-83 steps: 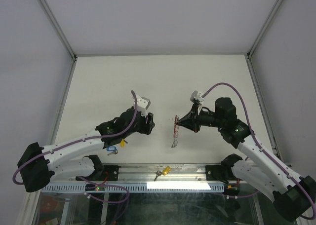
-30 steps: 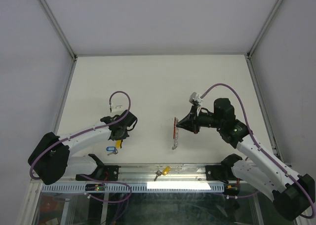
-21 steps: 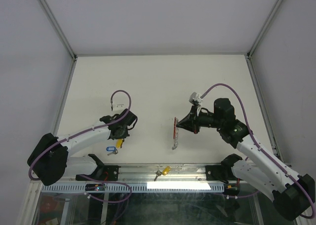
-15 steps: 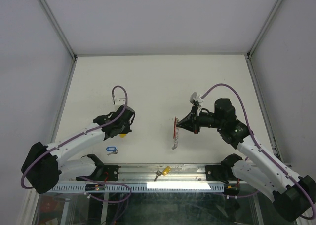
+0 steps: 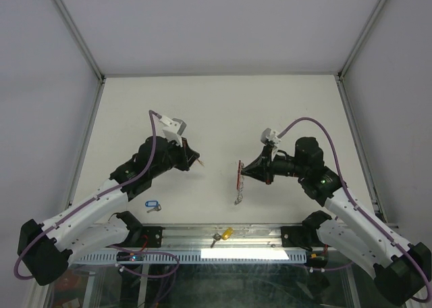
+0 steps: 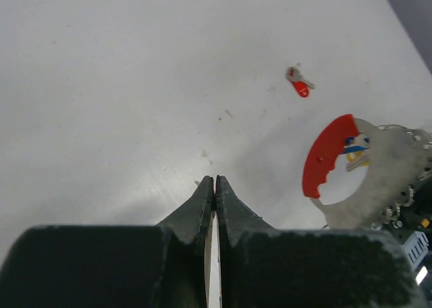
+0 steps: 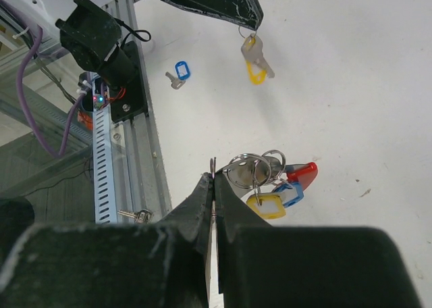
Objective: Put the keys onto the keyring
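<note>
My left gripper [image 5: 196,161] hangs above the table, shut on a silver key with a yellow tag [image 7: 254,60]; in the right wrist view the key dangles from its fingertips. In the left wrist view the jaws [image 6: 214,180] are pressed together and hide that key. To its right, my right gripper [image 5: 245,173] is shut on the keyring [image 5: 238,177], pinching its grey metal plate. The keyring's red band [image 6: 327,152] faces the left gripper. Red, blue and yellow tagged keys [image 7: 278,190] hang from its rings.
A blue-tagged key [image 5: 152,204] lies on the white table [image 5: 223,112] near the front edge. A red-tagged key [image 6: 298,86] lies farther off on the table. A yellow-tagged key [image 5: 223,235] rests on the metal rail in front.
My left gripper took the yellow-tagged key from beside the blue one, lifted it and swung right toward the keyring. The right arm barely moved.
</note>
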{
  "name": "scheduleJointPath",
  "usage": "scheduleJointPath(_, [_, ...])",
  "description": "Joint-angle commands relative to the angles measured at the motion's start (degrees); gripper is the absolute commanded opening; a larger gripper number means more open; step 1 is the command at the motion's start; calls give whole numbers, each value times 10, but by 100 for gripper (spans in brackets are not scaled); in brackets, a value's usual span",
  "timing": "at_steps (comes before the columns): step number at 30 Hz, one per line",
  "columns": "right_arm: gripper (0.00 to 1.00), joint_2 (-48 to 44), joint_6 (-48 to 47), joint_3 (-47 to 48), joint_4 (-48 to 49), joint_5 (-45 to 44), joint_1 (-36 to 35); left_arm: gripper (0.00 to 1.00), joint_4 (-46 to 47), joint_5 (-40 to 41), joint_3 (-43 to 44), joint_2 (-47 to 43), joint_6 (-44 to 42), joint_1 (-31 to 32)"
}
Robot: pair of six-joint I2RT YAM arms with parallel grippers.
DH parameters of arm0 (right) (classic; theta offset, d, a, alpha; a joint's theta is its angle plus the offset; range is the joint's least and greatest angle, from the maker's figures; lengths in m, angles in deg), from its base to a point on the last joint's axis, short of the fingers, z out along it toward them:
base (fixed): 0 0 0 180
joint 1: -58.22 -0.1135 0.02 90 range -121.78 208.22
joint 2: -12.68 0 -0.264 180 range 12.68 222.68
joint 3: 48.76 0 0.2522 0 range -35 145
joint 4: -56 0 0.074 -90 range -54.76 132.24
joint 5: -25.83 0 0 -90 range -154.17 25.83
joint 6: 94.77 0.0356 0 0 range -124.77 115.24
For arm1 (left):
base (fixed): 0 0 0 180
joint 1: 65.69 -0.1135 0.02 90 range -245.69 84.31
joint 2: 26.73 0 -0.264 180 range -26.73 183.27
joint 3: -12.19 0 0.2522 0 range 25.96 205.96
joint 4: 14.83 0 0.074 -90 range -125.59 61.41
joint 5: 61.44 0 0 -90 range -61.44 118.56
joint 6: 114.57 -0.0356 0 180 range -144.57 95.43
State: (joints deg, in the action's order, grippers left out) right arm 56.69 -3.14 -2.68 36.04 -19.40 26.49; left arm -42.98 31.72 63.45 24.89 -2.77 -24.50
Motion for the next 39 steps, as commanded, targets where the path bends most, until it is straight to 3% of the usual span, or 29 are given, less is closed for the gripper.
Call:
scheduleJointPath(1, [0,-20,15,-6,93,29,2,0,140,-135,-2,0,-26,1])
scheduleJointPath(9, [0,-34,-42,-16,125,-17,2,0,225,-267,14,20,-25,1])
scheduleJointPath(21, [0,-37,-17,-31,268,67,3,0,367,-484,9,49,-65,0])
scheduleJointPath(39, [0,-27,24,-74,466,57,-9,0,510,-510,6,68,-16,11])
